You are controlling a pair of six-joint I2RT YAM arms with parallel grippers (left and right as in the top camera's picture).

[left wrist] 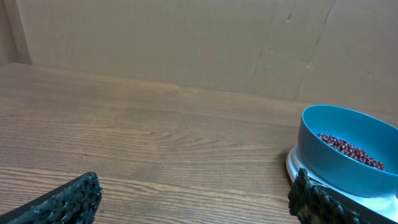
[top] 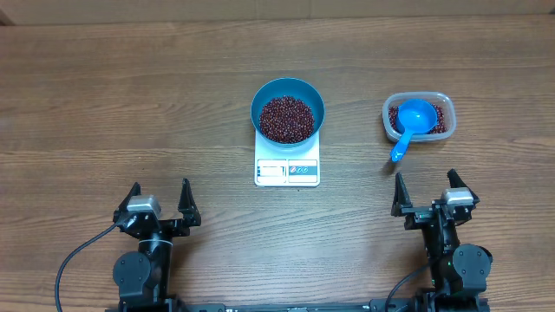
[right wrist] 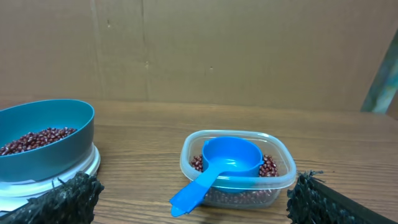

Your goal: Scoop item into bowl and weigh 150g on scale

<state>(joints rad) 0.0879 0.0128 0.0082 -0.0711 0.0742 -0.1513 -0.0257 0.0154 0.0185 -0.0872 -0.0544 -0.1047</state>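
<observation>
Overhead view: beans point(top: 287, 119) fill bowl point(top: 295, 85) on scale point(top: 287, 171), scoop point(top: 414, 117) lies in tub point(top: 442, 100), left gripper point(top: 159, 185) and right gripper point(top: 425, 178) released, empty; scooping likely done, weight unreadable.

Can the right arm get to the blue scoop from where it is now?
Probably yes. The right gripper is open, and the scoop rests in the tub straight ahead, handle sticking out toward it, nothing between.

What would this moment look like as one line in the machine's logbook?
left pincer: open, empty | right pincer: open, empty | bowl: on scale, holds beans | scoop: resting in tub
</observation>
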